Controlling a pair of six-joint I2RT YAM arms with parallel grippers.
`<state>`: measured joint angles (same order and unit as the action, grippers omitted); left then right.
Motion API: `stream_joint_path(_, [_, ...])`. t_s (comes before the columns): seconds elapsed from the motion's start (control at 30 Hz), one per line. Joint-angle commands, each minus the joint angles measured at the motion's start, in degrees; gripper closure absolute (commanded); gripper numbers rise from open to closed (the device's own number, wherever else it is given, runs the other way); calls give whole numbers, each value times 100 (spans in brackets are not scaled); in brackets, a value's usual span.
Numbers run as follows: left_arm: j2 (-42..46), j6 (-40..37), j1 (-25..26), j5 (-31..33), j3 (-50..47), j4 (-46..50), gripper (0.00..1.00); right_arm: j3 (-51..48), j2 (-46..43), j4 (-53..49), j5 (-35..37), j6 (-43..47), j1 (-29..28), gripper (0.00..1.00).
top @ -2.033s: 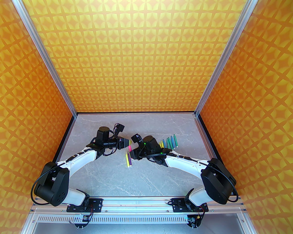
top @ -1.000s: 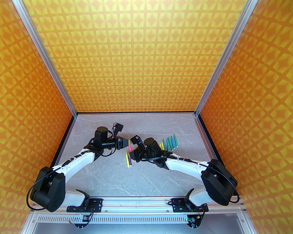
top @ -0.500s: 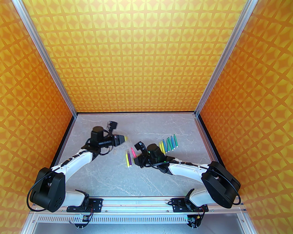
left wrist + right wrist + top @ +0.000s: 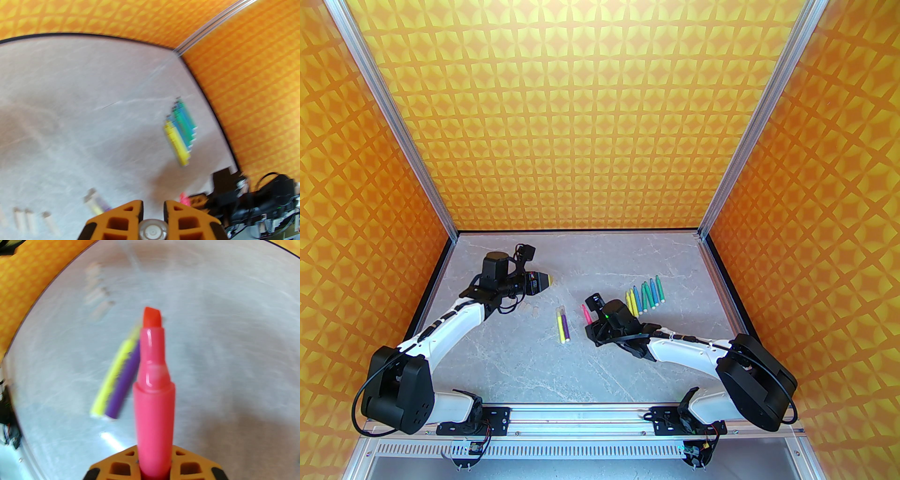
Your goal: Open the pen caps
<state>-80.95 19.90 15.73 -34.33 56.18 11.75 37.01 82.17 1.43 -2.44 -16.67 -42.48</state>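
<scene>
I stand inside a three-sided booth: the far wall (image 4: 576,117), left wall (image 4: 356,211) and right wall (image 4: 829,211) all wear the same orange-and-yellow star pattern. Silver aluminium posts (image 4: 401,136) run up the two far corners. Under me lies a pale grey, marble-veined table (image 4: 534,365), edged by a black strip (image 4: 576,231) at the walls. A silver rail (image 4: 581,415) crosses its near edge. The light is bright and even.
</scene>
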Motion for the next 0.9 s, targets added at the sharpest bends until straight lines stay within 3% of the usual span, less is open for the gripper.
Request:
stream_joint_path(0.0, [-296,-588,-34,483,240,1259,100,283,99,-435,975,-217,111,100])
stream_joint_path(0.37, [-1069,-859,225,1090,509,2046,100,855,612,-1425,2048,-519,448,100])
stream_joint_path(0.87, [-1888,-760,484,1690,787,2365,100,1272,1163,-1872,2309,-688,886,100])
